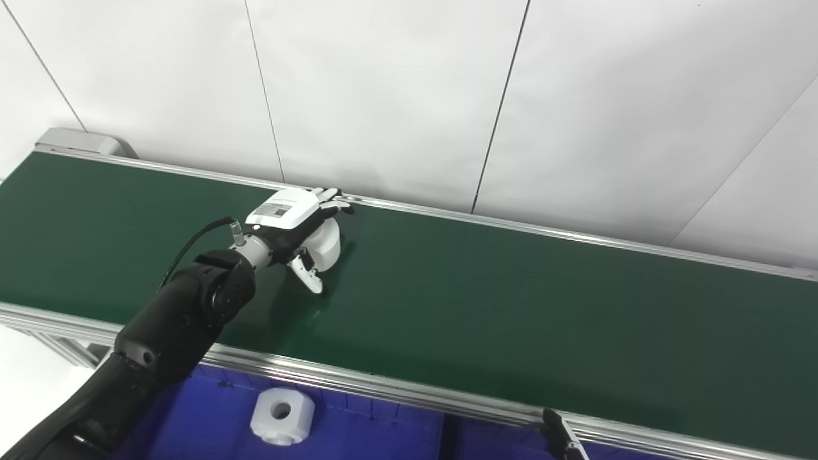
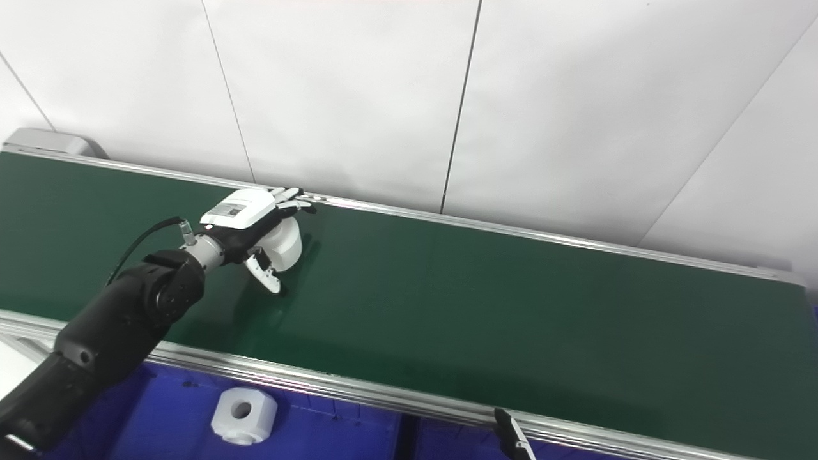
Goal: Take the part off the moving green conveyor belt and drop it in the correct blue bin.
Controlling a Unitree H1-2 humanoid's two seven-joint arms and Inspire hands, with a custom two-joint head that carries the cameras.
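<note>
A long green conveyor belt (image 1: 511,306) is seen running from the left side to the right side, with a silver rail along its far edge and another along its near edge; a white panelled wall (image 1: 409,83) is seen behind it.

The left hand (image 1: 295,225) is stretched out over the belt, near the far rail; its white back is turned up, and a small label is seen on it. A round white part (image 1: 324,244) is seen under the palm; the fingers (image 1: 332,199) are laid over the top of the part and the thumb (image 1: 308,275) is hooked down on the near side, so the hand is curled around the part. The part is down at the belt, but it cannot be told whether it is touching the belt or lifted a little. A black cable (image 1: 192,239) is looped from the wrist back to the dark arm.

A blue bin (image 1: 358,428) is seen below the near rail, at the bottom of the view; a white block with flat sides and a round hole (image 1: 282,416) is lying in it, well apart from the hand.

Only a dark tip of the right hand (image 1: 562,434) is seen at the bottom edge, just beside the near rail; whether it is spread or closed cannot be told.
</note>
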